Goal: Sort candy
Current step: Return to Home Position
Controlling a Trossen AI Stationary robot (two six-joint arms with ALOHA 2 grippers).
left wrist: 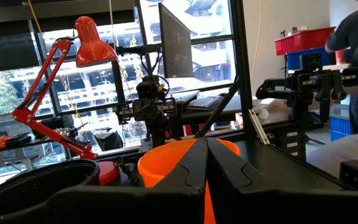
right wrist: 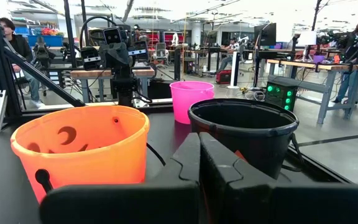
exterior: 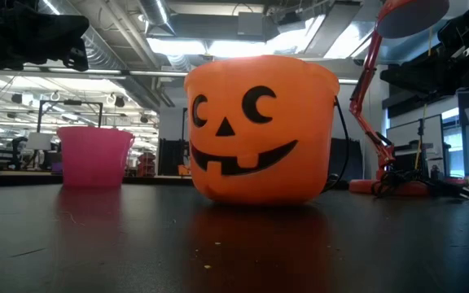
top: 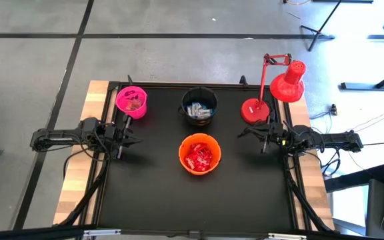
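The candy lies in three buckets on the black table. Red packets (top: pixel 199 157) fill the orange pumpkin bucket (top: pixel 185 143) at the middle. Blue-and-white bars (top: pixel 199 112) sit in the black bucket (top: pixel 209 94) behind it. Brownish pieces (top: pixel 134 104) are in the pink bucket (top: pixel 121 100) at the far left. My left gripper (top: pixel 137 141) hovers shut at the table's left edge and points level toward the orange bucket. My right gripper (top: pixel 240 135) hovers shut at the right edge, facing it. Both hold nothing.
A red desk lamp (top: pixel 277 87) stands on its round base (top: pixel 253 110) at the far right, close to my right gripper. Wooden strips (top: pixel 72 193) border the table on both sides. People sit at benches in the room beyond.
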